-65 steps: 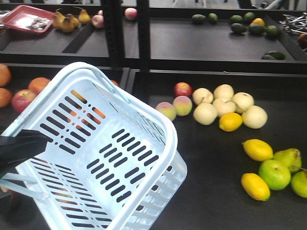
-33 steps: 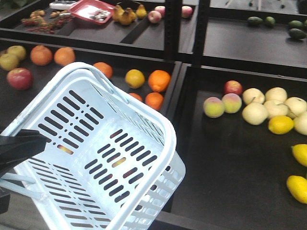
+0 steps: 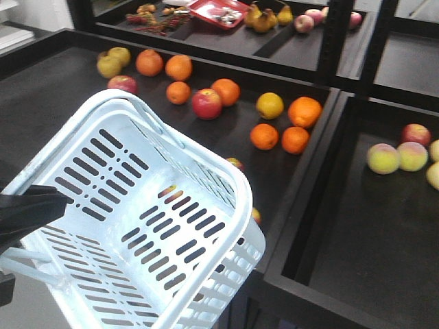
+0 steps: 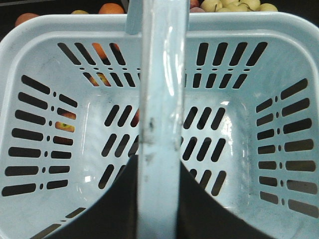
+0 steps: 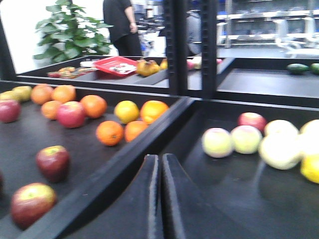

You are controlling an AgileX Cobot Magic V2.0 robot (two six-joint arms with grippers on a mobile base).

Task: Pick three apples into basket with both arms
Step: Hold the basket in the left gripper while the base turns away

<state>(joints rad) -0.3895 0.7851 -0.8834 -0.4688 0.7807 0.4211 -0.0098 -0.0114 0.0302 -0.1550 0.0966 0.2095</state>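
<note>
The black shelving formed two lipped trays, a left tray and a right tray, split by a raised divider, with a further tier behind. Beyond it stood a leafy plant and a person cut off at the shoulders. The basket hung tilted and empty over the near left corner of the left tray. Its handle was clamped between the black fingers of the left gripper. The right gripper hovered low in front of the trays, fingers pressed together on nothing. One apple lay mid-tray among oranges. A second apple lay towards the far left corner. Pale pink-green fruits sat towards the left side of the right tray. A third apple and a fourth apple showed only as slivers behind the basket's rim. The contents of the red dish on the back tier could not be made out.
</note>
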